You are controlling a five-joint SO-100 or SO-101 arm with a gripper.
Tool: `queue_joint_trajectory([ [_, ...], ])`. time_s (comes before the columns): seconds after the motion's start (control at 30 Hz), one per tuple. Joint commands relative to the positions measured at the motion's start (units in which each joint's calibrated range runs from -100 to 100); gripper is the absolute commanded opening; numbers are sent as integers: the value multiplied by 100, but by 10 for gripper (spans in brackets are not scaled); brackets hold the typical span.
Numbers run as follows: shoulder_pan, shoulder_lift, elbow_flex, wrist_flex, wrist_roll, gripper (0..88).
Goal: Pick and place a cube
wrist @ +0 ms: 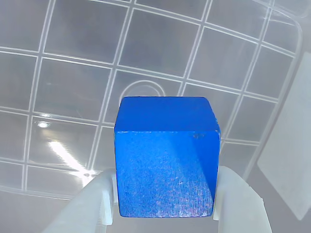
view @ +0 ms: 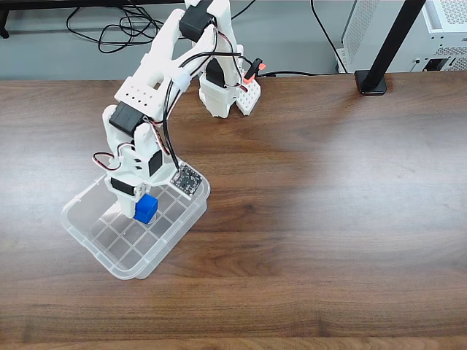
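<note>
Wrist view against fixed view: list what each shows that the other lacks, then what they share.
Wrist view: the gripper's fingers pressing both sides of the cube, plus a round mark moulded in the bin floor. Fixed view: the arm, the wooden table, cables, a black stand. Both: the blue cube held over the clear gridded bin.

— What does the cube (wrist: pixel 166 158) look like?
— Solid bright blue, matte faces, sharp edges, one small dark nick near an upper corner in the wrist view.
— And where is it?
— In the fixed view the cube (view: pixel 146 209) sits above the gridded floor of the clear plastic bin (view: pixel 91 235), clamped between the white fingers (wrist: pixel 238 194) of the gripper (wrist: pixel 165 213).
</note>
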State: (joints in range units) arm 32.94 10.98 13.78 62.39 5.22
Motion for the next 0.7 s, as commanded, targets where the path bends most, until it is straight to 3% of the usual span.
queue_joint_trajectory([
  [0.0, 40, -239, -82, -96, 117, 223],
  [0.27, -151, -1568, 8, 41, 270, 227],
  [0.47, -1010, -3203, 116, 1364, 212, 225],
  [0.67, -2325, -5194, 1811, 1816, 207, 106],
])
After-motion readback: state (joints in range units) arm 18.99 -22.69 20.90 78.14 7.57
